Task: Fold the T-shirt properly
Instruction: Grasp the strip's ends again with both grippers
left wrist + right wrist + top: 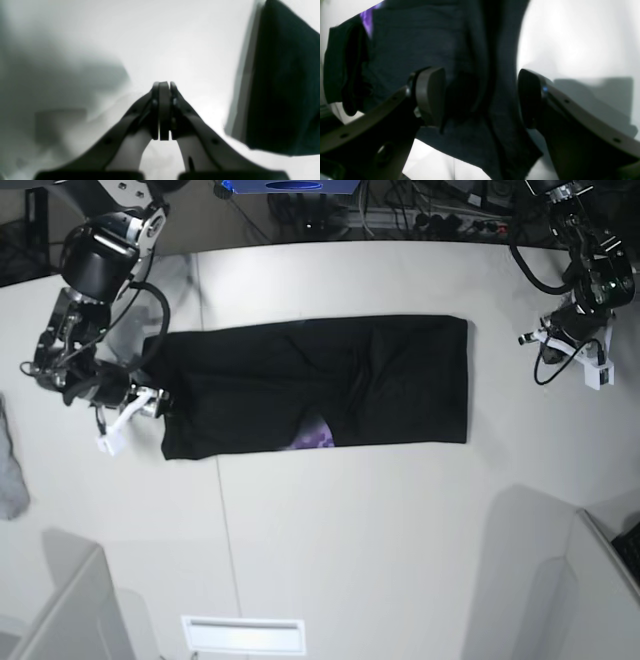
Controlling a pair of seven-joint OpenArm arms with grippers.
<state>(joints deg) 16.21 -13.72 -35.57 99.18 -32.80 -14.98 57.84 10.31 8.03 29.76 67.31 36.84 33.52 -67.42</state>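
Lying flat mid-table as a long black band, the T-shirt (315,385), a purple scrap of print peeking under its near edge; right gripper (480,97) at one short end, jaws wide apart with cloth between them, clamping nothing; left gripper (163,110) pressed together, empty, well apart from the other end; likely risks: snagging or dragging the loose edge, skewing the fold
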